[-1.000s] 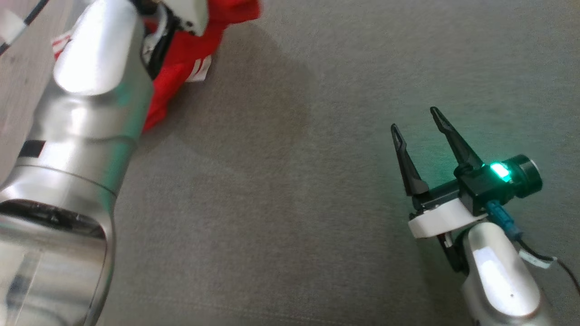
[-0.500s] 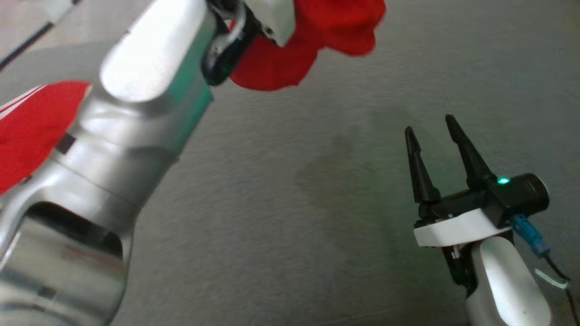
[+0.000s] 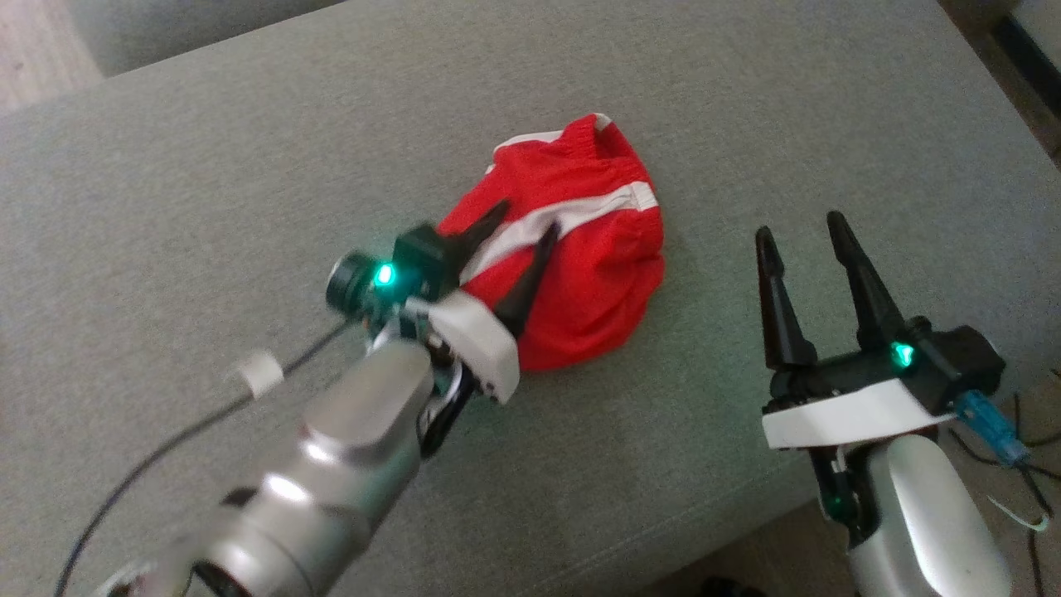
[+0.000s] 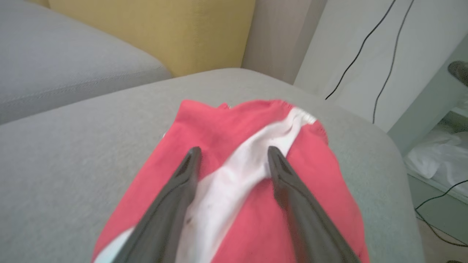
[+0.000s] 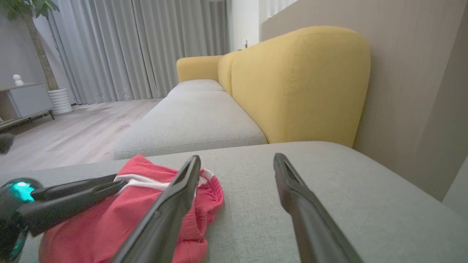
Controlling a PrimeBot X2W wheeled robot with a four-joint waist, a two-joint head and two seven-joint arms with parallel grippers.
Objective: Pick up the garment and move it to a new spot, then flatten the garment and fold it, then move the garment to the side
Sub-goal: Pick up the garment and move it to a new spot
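- The left gripper [image 3: 520, 236] has its jaws parted about three-quarters of the way with nothing pinched between them. The two fingers straddle the white stripe from just above, and I cannot tell whether the tips touch the cloth.
- The right gripper [image 3: 798, 232] stands wide open and empty, over bare cushion to the right of the heap.
- The garment [image 3: 597, 282], red with a white stripe and an elastic waistband, lies bunched near the middle of the grey sofa cushion [image 3: 207, 166].
- The carry to a new spot looks finished, since the cloth rests on the seat, free of both grippers.
- Flattening and folding both appear not yet begun: the fabric is rumpled, not spread.
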